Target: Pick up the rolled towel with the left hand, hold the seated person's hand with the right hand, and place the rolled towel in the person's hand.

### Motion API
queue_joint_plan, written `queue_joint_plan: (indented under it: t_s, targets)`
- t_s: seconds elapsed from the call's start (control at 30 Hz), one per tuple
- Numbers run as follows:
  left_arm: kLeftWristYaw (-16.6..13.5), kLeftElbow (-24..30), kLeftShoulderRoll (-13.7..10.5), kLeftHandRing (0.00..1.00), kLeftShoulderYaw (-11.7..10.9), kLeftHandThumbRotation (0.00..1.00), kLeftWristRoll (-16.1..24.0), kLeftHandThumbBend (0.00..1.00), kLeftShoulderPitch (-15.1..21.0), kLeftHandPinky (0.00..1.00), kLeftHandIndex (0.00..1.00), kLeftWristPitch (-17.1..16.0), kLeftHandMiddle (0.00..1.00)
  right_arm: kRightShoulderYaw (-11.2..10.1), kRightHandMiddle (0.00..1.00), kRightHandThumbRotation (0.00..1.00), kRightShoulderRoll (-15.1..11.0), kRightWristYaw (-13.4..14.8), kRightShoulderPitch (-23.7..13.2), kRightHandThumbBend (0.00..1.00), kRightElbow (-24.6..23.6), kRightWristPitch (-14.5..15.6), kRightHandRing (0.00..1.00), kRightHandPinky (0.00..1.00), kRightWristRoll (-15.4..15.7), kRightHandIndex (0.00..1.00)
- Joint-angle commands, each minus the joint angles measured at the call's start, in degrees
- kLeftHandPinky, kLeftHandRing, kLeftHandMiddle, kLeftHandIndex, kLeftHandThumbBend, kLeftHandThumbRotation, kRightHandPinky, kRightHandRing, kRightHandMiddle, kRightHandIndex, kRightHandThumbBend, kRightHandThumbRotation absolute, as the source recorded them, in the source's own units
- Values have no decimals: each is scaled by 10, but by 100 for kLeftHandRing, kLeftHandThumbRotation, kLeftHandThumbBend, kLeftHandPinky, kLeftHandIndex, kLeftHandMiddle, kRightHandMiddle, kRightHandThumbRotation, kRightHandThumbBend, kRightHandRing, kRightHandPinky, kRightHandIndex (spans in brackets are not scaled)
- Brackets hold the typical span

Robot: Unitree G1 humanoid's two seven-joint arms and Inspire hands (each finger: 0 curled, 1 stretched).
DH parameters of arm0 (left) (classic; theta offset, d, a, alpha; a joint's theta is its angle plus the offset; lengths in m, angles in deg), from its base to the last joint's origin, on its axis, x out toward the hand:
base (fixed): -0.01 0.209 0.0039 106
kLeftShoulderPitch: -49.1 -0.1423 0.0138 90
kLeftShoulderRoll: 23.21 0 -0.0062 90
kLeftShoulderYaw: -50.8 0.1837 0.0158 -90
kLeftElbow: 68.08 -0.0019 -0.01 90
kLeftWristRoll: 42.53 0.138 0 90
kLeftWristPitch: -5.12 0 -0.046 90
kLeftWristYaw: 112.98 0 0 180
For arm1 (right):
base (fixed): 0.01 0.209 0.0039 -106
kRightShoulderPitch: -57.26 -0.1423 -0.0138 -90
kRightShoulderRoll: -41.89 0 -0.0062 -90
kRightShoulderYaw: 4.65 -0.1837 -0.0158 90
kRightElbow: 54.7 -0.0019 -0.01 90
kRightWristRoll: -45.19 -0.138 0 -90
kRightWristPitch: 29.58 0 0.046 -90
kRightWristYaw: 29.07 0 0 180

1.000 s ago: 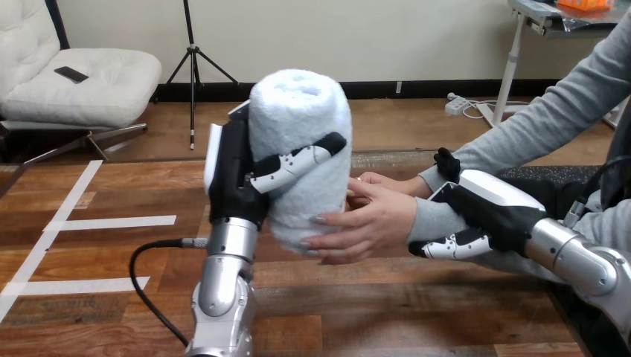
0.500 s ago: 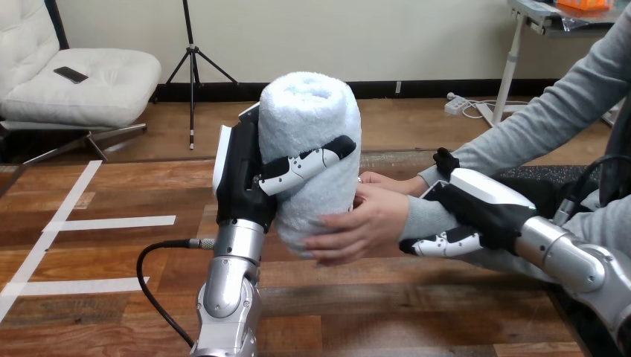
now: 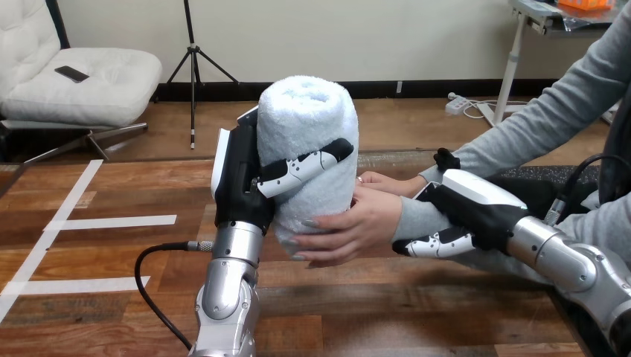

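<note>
Left hand, head view: raised upright on silver forearm above table, closed round towel. Fingers wrapped across towel's front at mid-height; palm flat against its left side. Towel: white, rolled, standing on end in that grip, top end well above left hand, lower end clear of table.

Person's hand: just right of left hand, cupped against towel's lower right side, fingertips reaching across the front of its lower part and touching it. Both left hand and person's hand on towel. Second hand of person: behind the first, just past towel's right edge; contact with towel not determinable.

Right hand: well right of left hand, entering from lower right on silver forearm, clamped on wrist of person's hand, over grey sleeve. Fingers curled underneath wrist, thumb showing above it on far side, white back shell facing up. Person's hand between left hand and right hand. Right hand apart from towel, lower than left hand, close above table.
</note>
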Motion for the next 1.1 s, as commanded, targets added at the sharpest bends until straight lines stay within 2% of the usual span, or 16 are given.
queue_joint_plan:
  t_s: [0.0, 0.83, 1.07]
  targets:
    - [4, 2, 9, 35, 7, 0, 3, 58, 39, 32, 41, -14, 40, -15, 27, 41, 21, 0, -59, 49, -25, -8, 21, 17, -16, 28]
    - [2, 2, 10, 36, 11, 0, 8, 57, 41, 32, 41, -10, 41, -14, 29, 42, 26, 2, -67, 49, -26, -11, 23, 19, -11, 30]
    - [10, 1, 10, 36, 8, 0, 1, 58, 40, 32, 41, -9, 41, -15, 29, 42, 28, 0, -68, 50, -26, -9, 23, 19, -13, 30]
